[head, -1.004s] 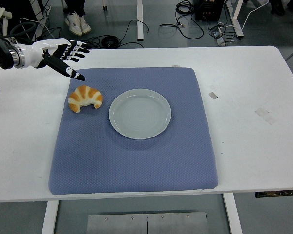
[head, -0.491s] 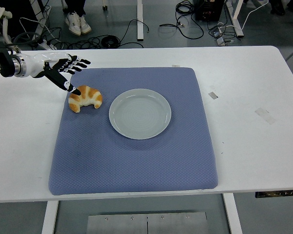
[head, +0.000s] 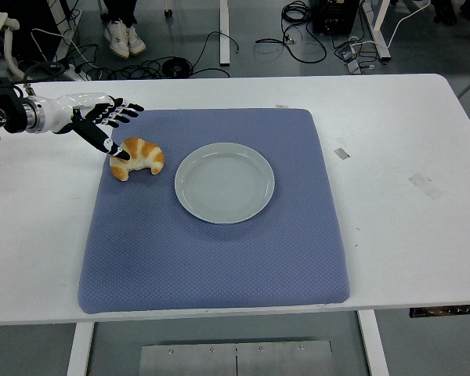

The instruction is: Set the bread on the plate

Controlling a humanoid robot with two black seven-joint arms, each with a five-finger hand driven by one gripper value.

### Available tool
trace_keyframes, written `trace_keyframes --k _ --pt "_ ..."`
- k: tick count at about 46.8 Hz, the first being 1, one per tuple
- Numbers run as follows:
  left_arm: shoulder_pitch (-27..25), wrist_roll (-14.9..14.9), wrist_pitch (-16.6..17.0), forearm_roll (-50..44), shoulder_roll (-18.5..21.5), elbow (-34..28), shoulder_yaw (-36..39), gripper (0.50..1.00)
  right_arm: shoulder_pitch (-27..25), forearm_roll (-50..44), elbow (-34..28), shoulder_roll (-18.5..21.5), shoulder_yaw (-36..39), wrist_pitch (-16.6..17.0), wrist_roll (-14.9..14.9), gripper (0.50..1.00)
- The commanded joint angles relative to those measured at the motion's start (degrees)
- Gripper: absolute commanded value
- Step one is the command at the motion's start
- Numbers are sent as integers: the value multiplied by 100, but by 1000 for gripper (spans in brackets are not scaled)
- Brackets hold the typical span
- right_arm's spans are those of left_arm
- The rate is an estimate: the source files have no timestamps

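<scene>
The bread (head: pixel 138 157) lies on the blue mat (head: pixel 219 258), just left of the plate (head: pixel 225 182) and not touching it. It is a curved roll, and its long side runs left to right. The left hand (head: pixel 102 121) is at the bread's upper left, fingers spread wide and holding nothing. Its thumb tip reaches the bread's left end. The plate is to the right, so the bread must go that way. No right hand shows.
</scene>
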Motion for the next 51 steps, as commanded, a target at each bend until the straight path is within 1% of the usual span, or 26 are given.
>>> trace_keyframes --k 1,6,12,28,37,42,48,51 --pt "43 -3 116 9 -71 -1 30 983 0 0 0 0 0 0 0 1000" --pt "70 -3 283 9 -97 -1 100 983 0 0 0 0 0 0 0 1000" --pt "61 -3 319 9 -141 -1 276 981 0 0 0 0 0 0 0 1000" --pt "17 -3 354 0 -220 -1 320 980 0 0 0 0 0 0 0 1000" --pt "26 -3 372 0 -361 -1 531 972 0 0 0 0 0 0 0 1000" --pt "43 -3 503 0 -475 -1 575 971 0 0 0 0 0 0 0 1000" --pt "52 -12 556 0 -493 -1 575 957 0 0 0 0 0 0 0 1000" --pt "43 -12 556 0 -493 -1 575 928 0 0 0 0 0 0 0 1000"
